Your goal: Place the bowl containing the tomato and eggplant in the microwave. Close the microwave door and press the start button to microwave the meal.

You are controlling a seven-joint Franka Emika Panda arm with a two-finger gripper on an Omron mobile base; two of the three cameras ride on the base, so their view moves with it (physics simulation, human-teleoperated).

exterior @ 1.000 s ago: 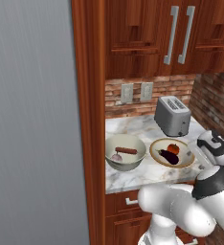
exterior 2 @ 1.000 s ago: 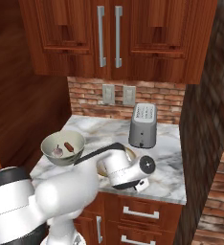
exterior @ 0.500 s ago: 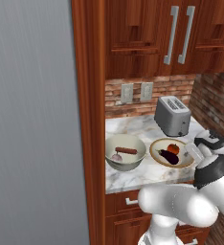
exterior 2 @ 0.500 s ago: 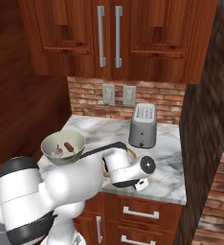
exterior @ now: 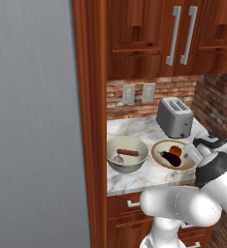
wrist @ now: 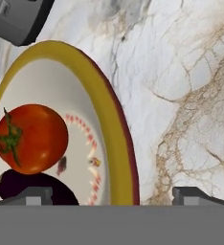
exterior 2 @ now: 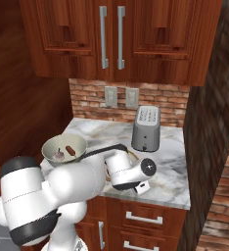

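Even, diffuse rendered light with no strong cast shadows. The cabinets (exterior: 149,38) stay dim and warm, and the marble counter (wrist: 181,95) reads bright. Soft highlights gloss the tomato (wrist: 31,139). The base views look coarse and slightly soft.

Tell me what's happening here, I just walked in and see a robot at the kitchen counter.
The robot arm is reaching for the bowl that holds the tomato and the eggplant, on the marble counter near the toaster. Its pincer is open, with the bowl's rim between its fingertips, not yet closed on it. A second bowl with a sausage sits beside it, untouched. Nothing has been lifted yet.
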